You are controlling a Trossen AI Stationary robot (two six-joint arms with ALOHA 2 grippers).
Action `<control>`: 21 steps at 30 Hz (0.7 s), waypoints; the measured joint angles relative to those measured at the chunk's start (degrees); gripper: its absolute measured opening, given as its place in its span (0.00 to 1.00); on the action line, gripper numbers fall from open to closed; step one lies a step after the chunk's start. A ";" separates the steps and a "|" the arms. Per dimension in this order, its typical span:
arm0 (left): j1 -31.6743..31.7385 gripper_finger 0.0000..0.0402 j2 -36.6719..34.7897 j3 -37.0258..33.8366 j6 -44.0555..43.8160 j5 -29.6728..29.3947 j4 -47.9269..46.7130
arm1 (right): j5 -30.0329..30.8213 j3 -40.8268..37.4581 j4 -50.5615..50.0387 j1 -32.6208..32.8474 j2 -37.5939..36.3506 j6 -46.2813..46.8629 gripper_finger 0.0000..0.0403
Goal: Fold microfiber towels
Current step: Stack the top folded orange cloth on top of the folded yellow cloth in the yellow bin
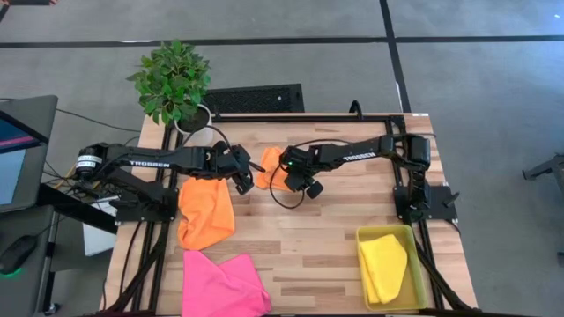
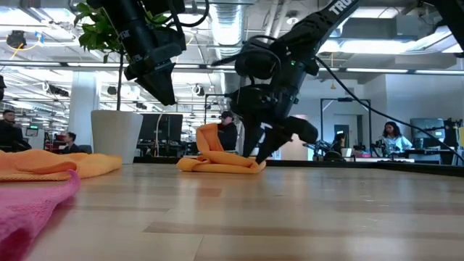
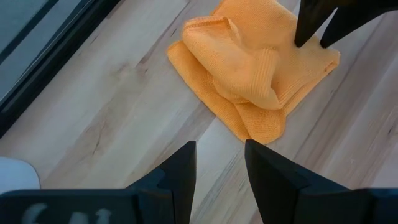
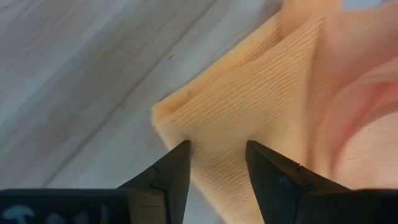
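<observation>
Two sets of fingers stood parted — the right gripper (image 4: 216,163) straddling a corner of the crumpled orange microfiber towel (image 1: 270,169) at the table's far middle, the left gripper (image 3: 220,163) hovering beside it. Pinching several layers might bunch the fold.

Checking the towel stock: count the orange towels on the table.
2. One crumpled orange towel lies near the table's far edge, at the right gripper; a larger orange towel lies left, beside the pink towel. Others could be hidden.
</observation>
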 joint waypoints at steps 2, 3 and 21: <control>0.00 0.33 0.00 0.00 0.00 0.22 0.00 | -0.02 -0.94 -0.09 0.00 0.00 -0.02 0.45; -0.01 0.33 0.00 0.00 0.00 0.24 0.00 | -0.02 -1.39 -0.05 -0.02 0.00 -0.02 0.45; 0.00 0.33 0.00 0.00 -0.02 0.27 0.00 | -0.06 -5.40 5.72 -0.39 -0.25 5.31 0.40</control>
